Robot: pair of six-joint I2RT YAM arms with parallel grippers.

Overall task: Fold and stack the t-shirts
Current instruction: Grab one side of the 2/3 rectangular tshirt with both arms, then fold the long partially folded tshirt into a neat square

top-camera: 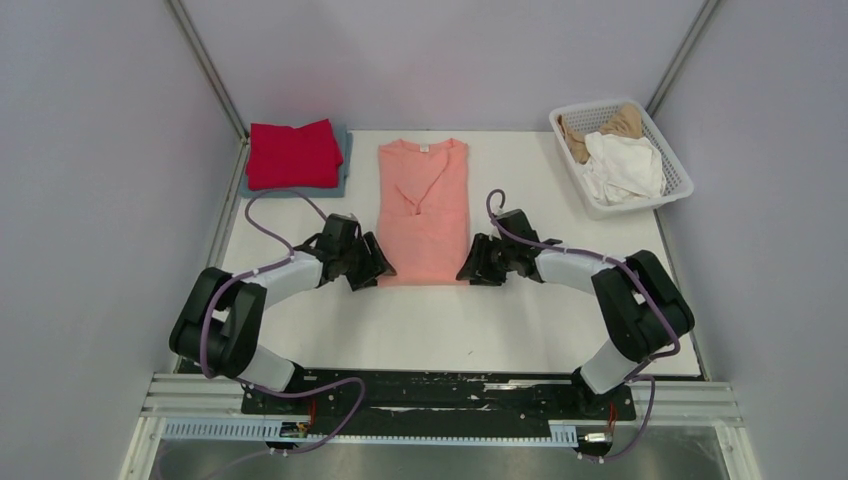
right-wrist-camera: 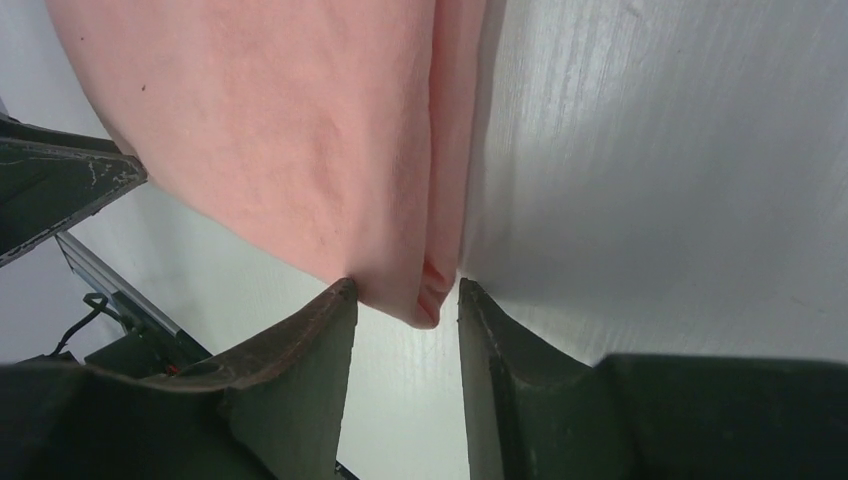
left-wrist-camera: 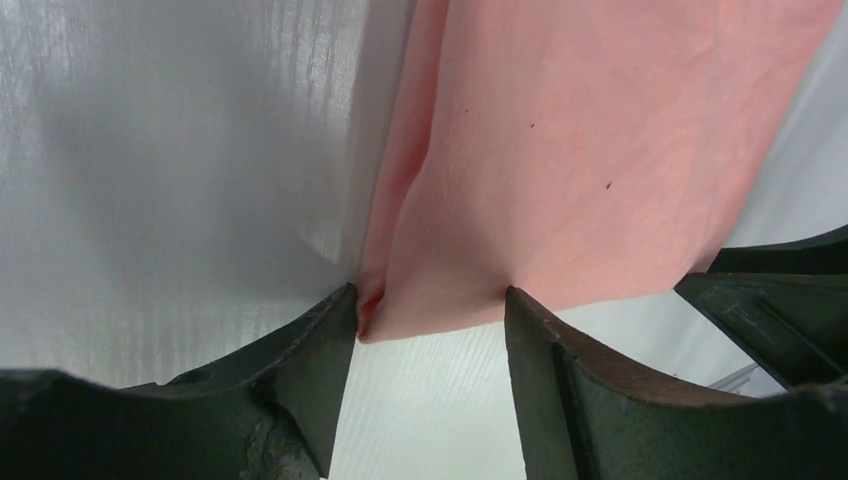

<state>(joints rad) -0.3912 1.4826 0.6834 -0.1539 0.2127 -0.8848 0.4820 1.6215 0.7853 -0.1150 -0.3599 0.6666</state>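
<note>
Salmon-pink cloth fills the middle of the table [top-camera: 440,325]: the pink shirt [top-camera: 424,215] lies flat, folded into a long strip with its collar at the far end and its hem toward me. Both arms are down at that near hem.

The left gripper [top-camera: 375,263] sits at the near left corner. On its wrist camera the fingers stand well apart, with the corner of the shirt [left-wrist-camera: 560,150] between the tips [left-wrist-camera: 430,300]; one tip touches the folded side edge and the other meets the hem.

The right gripper [top-camera: 472,263] is at the near right corner. Its gap [right-wrist-camera: 406,290] is narrower, with the corner of the shirt [right-wrist-camera: 300,130] lying between the two tips, not pinched as far as I can see.

At the far left a folded red shirt [top-camera: 294,153] rests on a grey-blue shirt [top-camera: 343,178]. In the far right corner the basket [top-camera: 645,203] holds a crumpled white shirt [top-camera: 622,168] and a tan shirt [top-camera: 600,125].
</note>
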